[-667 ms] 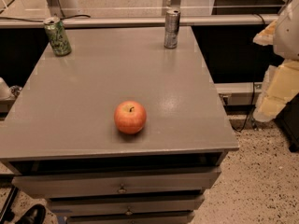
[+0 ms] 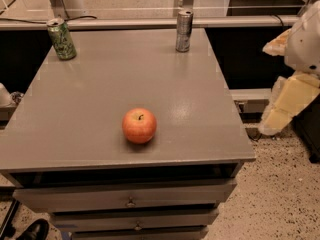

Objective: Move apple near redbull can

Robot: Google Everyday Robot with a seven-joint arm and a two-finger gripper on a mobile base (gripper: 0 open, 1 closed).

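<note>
apple point(image 2: 139, 126) sits near the front edge of the table point(image 2: 90, 94), a bit left of centre, stem up, nothing touching it. redbull can point(image 2: 184, 30) stands upright at the far edge, well apart from the apple and a little to its right. a green can point(image 2: 61, 39) is off in the far left corner.

the gripper point(image 2: 289, 101) hangs off the right side of the table, out over the floor, well away from both things. it's spread wide open.

comparing with a moment ago, not much has changed. apple's in the same spot, cans are the same, arm is still off to the right but has begun moving left, in toward the table. so my read is the task has only just started and the reach for the apple is all ahead. next i'd bring the gripper in over the table and down onto the apple. it's round, so it may roll if nudged off-centre.
</note>
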